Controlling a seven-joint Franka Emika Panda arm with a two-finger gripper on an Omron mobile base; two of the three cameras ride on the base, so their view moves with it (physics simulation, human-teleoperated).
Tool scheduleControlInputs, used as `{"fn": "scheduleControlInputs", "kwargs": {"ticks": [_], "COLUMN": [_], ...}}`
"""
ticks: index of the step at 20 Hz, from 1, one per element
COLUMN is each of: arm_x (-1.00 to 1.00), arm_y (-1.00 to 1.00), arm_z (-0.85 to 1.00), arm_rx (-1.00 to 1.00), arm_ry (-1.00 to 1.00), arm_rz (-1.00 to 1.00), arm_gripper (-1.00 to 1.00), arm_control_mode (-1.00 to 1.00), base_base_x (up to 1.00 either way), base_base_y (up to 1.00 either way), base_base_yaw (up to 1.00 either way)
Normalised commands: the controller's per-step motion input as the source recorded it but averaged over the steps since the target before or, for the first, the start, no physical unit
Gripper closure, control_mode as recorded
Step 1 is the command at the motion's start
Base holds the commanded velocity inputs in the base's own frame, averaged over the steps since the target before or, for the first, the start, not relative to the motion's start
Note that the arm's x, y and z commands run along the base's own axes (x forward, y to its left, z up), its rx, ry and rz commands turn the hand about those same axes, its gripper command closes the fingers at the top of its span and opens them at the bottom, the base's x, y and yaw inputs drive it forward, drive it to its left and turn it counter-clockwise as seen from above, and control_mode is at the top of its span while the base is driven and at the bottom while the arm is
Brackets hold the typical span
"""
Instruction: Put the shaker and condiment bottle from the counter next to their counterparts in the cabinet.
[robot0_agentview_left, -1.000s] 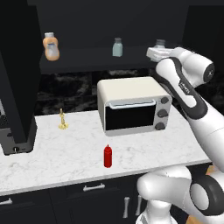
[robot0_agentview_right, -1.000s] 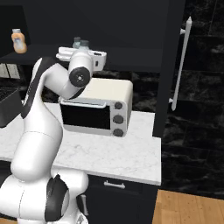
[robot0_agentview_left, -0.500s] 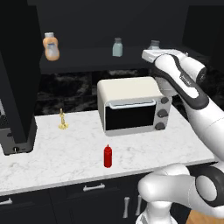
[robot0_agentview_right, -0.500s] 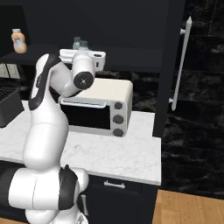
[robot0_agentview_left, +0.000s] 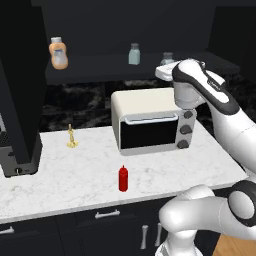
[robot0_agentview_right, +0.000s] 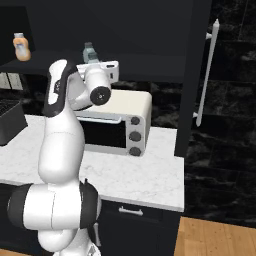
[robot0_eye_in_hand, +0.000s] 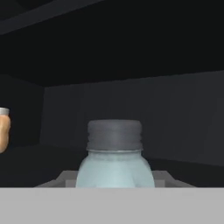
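Note:
My gripper is shut on the shaker, a pale grey-blue jar with a grey cap, held at the right part of the black cabinet's shelf. From the hand view the shaker sits upright between my fingers, low against the dark cabinet interior. Its counterpart shaker stands on the shelf a little to the left. The stout orange bottle is at the shelf's far left, also visible as the orange bottle. The red condiment bottle stands alone near the front of the marble counter.
A cream toaster oven sits on the counter directly under my hand. A small gold figure and a black appliance are at the counter's left. A tall black unit with a long silver handle bounds the right side.
My hand has carried the shaker to the left along the shelf, closer to the other shaker, and slightly lower. The red bottle has stayed put.

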Motion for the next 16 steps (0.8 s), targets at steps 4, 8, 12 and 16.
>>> {"fn": "scheduleControlInputs", "kwargs": {"ticks": [4,8,12,16], "arm_x": [0.25,0.29,0.29,0.3], "arm_y": [0.04,0.04,0.04,0.04], "arm_z": [0.0,0.0,0.0,0.0], "arm_rx": [-0.08,-0.05,-0.02,0.0], "arm_ry": [0.0,0.0,0.05,0.08], "arm_rz": [0.05,0.05,0.05,0.03], "arm_gripper": [1.0,1.0,1.0,1.0], "arm_control_mode": [-1.0,-1.0,-1.0,-1.0], "base_base_x": [0.0,0.0,0.0,0.0], "base_base_y": [0.0,0.0,0.0,0.0], "base_base_yaw": [0.0,0.0,0.0,0.0]}}
